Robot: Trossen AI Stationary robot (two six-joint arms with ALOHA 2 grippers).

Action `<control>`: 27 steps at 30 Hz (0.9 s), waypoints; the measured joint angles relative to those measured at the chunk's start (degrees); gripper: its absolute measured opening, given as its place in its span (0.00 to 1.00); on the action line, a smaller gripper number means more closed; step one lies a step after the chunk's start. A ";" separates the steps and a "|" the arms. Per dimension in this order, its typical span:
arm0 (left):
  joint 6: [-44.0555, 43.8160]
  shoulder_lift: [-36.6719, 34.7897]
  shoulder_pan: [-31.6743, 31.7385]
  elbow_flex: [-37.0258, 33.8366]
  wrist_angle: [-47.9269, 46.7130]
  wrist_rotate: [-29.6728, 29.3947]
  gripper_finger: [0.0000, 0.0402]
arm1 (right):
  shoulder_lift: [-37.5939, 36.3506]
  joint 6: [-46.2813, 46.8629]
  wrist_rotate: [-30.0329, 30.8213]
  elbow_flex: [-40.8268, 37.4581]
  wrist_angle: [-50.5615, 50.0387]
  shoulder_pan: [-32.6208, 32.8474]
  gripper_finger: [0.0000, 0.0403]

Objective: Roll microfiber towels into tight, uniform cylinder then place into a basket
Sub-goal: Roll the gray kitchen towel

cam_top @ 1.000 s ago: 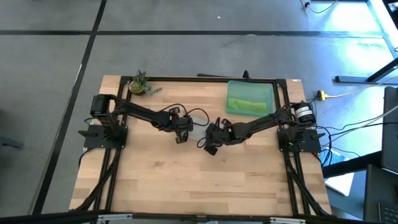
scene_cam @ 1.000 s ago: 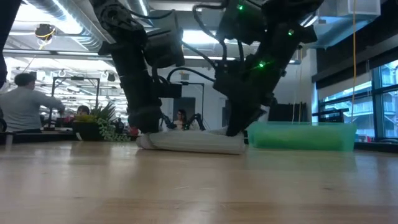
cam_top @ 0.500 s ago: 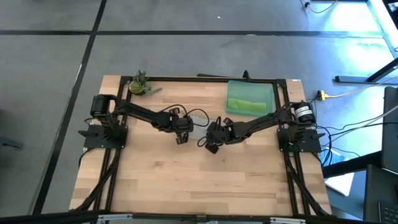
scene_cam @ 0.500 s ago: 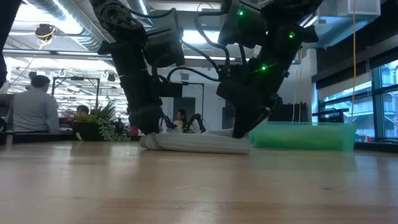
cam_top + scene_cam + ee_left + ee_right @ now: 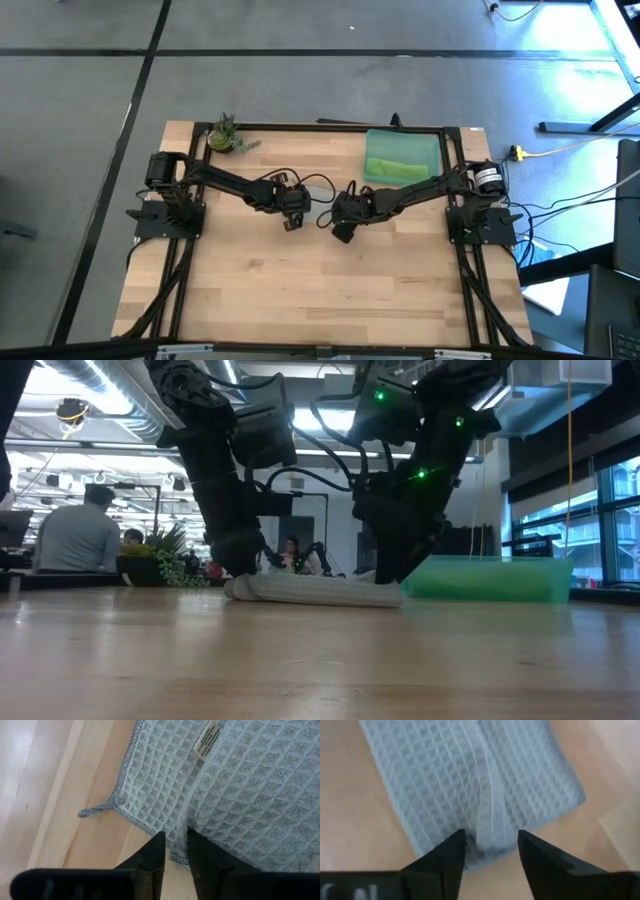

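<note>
The light grey towel [image 5: 318, 201] lies folded into a low roll on the table's middle, as the low view [image 5: 315, 590] shows. My left gripper [image 5: 292, 212] is at its left end, fingers nearly together on the towel [image 5: 240, 785]. My right gripper [image 5: 341, 220] is at its right end, fingers around a raised ridge of the towel [image 5: 470, 775]. The teal basket [image 5: 438, 150] stands at the far right with the lime green towel [image 5: 397, 168] rolled up inside it. My left gripper is opening at the towel's hemmed edge [image 5: 176, 854], near the corner with the hanging loop [image 5: 92, 811]. The fingers come from above, pointing down. The towel lies on the table. My right gripper has a raised fold [image 5: 490, 832] at the towel's end between its two fingers, coming from above. The fold runs along the fingers' gap. The towel rests on the table; how many layers, I cannot tell.
A small potted plant [image 5: 225, 135] stands at the far left corner. The basket [image 5: 485, 578] is to the right of the towel. Bare wood [image 5: 320, 290] stretches toward the near edge. People [image 5: 75, 540] are in the room behind.
My right gripper has gone a little toward the table's far edge, staying at the towel's right end. The towel has stayed on the table.
</note>
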 joint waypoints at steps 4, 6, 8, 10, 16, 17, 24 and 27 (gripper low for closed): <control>-1.03 0.00 0.02 -0.02 -0.15 0.01 0.22 | -1.73 1.03 -5.46 1.93 -5.91 -1.37 0.51; -2.72 0.02 0.02 0.00 -0.32 0.01 0.22 | -2.83 1.13 -5.25 2.58 -8.44 -1.46 0.53; -3.30 0.02 0.02 0.00 -0.43 0.07 0.22 | -4.33 1.28 -3.70 2.80 -9.52 -1.46 0.54; -3.33 0.02 -0.12 0.00 -0.63 0.28 0.21 | -6.14 1.31 -2.94 2.92 -9.26 -1.10 0.54; -4.61 -0.11 -2.09 0.13 -3.25 3.26 0.20 | -9.85 0.38 -0.82 2.95 -9.08 2.54 0.54; -4.85 -0.13 -2.77 0.13 -3.77 3.26 0.20 | -10.14 -0.58 -0.63 2.95 -9.02 3.36 0.54; -9.37 -0.22 -8.63 0.13 -5.68 3.11 0.20 | -9.33 -8.25 -0.96 1.47 -2.58 9.53 0.54; -12.59 -0.22 -11.33 0.13 -6.05 3.15 0.19 | -7.94 -11.81 -1.29 1.27 2.01 11.45 0.54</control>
